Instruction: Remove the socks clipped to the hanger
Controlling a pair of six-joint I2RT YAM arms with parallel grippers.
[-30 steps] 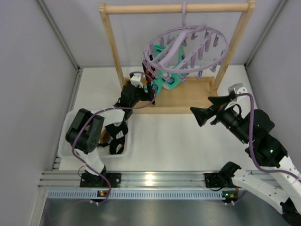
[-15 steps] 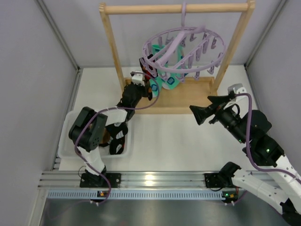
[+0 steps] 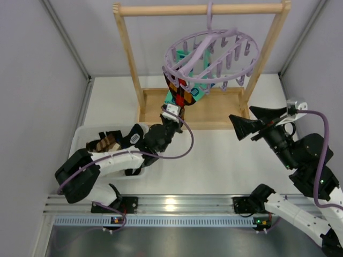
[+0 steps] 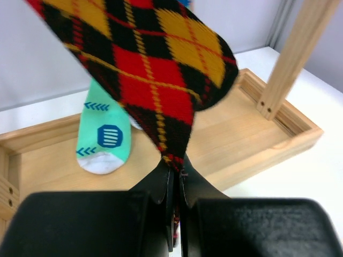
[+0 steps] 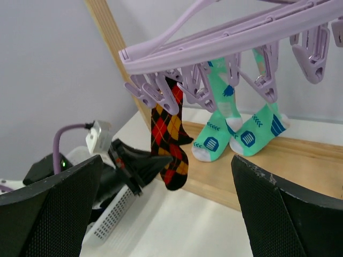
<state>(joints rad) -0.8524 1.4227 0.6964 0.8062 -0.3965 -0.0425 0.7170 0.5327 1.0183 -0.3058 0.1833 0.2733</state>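
The left gripper [image 4: 176, 172] is clenched on the toe of the red-and-yellow argyle fabric sock [image 4: 155, 69], whose top is pegged to the round lavender plastic hanger [image 5: 214, 38]; two mint-green socks [image 5: 211, 143] hang clipped beside it; a brown striped sock [image 3: 104, 143] and black socks [image 3: 131, 138] already lie in the white plastic bin [image 3: 79, 140]; the right gripper [image 3: 241, 112] gapes empty, well apart; roughly half seems done.

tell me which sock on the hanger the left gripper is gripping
The red-and-yellow argyle sock, pinched in the left gripper; both mint-green socks hang untouched.
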